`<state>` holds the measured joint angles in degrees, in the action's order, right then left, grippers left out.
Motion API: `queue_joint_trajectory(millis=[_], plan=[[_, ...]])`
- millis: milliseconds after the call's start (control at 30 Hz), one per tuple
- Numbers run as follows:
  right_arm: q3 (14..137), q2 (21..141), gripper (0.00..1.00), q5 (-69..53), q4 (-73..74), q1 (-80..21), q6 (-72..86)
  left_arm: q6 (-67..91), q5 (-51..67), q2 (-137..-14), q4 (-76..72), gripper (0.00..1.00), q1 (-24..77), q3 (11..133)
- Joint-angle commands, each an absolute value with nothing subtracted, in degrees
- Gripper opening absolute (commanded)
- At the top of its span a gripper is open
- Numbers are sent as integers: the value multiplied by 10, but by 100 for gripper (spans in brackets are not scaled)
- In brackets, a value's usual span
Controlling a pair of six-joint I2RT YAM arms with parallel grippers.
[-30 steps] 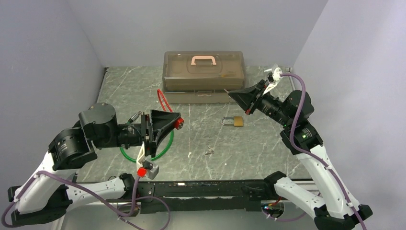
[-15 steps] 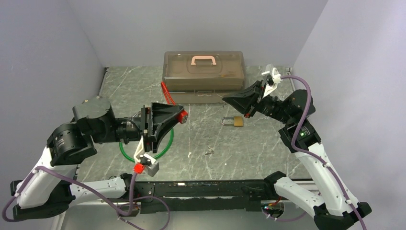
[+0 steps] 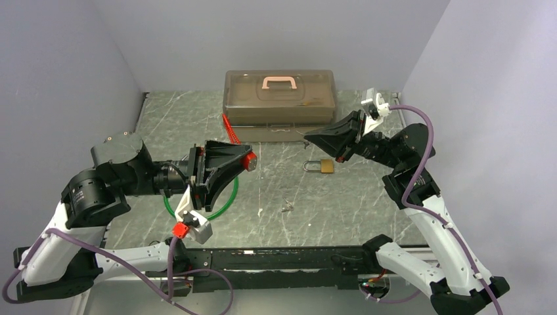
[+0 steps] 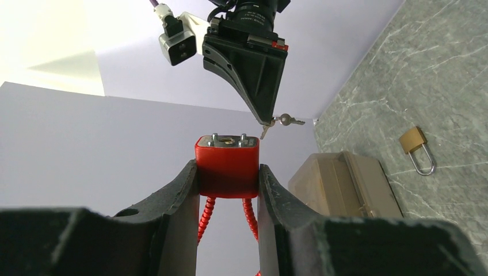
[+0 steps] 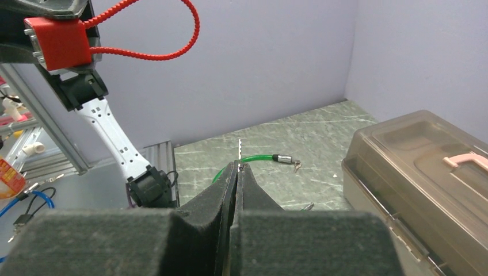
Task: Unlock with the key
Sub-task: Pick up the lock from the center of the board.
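My left gripper (image 4: 227,170) is shut on a red square lock body (image 4: 227,164) with a red ribbed wire loop, held up in the air; its metal face with the keyhole (image 4: 228,140) points toward the right arm. My right gripper (image 5: 236,167) is shut on the key (image 5: 238,150), a thin silver blade sticking out of the fingertips. In the left wrist view the key (image 4: 286,121) hangs at the right gripper's tip, above and to the right of the lock's face, apart from it. From above, the right gripper (image 3: 309,138) faces the left gripper (image 3: 248,161) across a gap.
A small brass padlock (image 3: 323,166) lies on the marble table below the right gripper. A green cable loop (image 3: 226,200) lies under the left gripper, small keys (image 3: 286,207) near the middle. A translucent brown toolbox (image 3: 280,98) with a pink handle stands at the back.
The right gripper has moved left and risen slightly with the key, closer to the red lock. The left arm's elbow has shifted left while its gripper keeps the lock at nearly the same spot.
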<state>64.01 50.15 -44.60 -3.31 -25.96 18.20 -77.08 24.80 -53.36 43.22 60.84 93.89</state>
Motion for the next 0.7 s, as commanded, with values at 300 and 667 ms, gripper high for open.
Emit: queue_joint_trajectory(millis=[300,667], plan=[[654,497,0,-474,-74,-258,187,-821,268,-521,409,0,621,932],[656,497,0,-492,-84,-257,193,-806,267,-522,395,0,624,937]])
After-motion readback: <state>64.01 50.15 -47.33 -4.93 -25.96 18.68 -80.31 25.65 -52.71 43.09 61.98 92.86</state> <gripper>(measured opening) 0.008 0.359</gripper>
